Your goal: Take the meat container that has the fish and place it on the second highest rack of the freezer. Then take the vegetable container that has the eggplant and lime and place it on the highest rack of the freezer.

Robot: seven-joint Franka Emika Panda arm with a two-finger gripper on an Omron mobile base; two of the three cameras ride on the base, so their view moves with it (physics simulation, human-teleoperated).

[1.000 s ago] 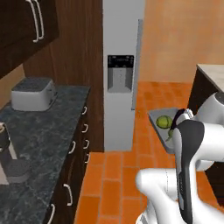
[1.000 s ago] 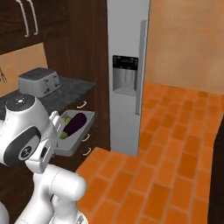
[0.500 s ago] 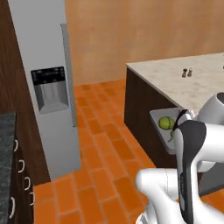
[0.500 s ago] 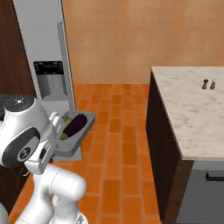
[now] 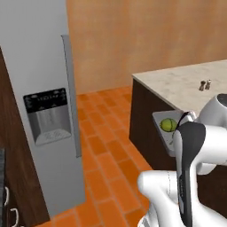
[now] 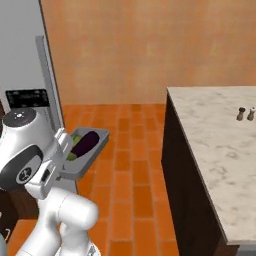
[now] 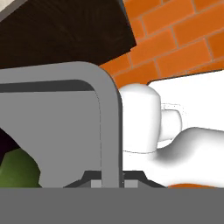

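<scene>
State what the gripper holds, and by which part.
The grey tray with the eggplant and lime, gripped at its rim.

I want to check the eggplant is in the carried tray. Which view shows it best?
The right base view: the eggplant lies dark and elongated in the grey tray, in plain sight. The left base view shows the lime instead. The hand view gives just a dark patch at the left edge.

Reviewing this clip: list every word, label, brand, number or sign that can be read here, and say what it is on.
None can be read.
Dispenser panel on the freezer door: pale marks on its dark strip, too small and blurred to read.
Grey tray with the eggplant and lime: no label seen.
Two shakers on the counter: no markings seen.
</scene>
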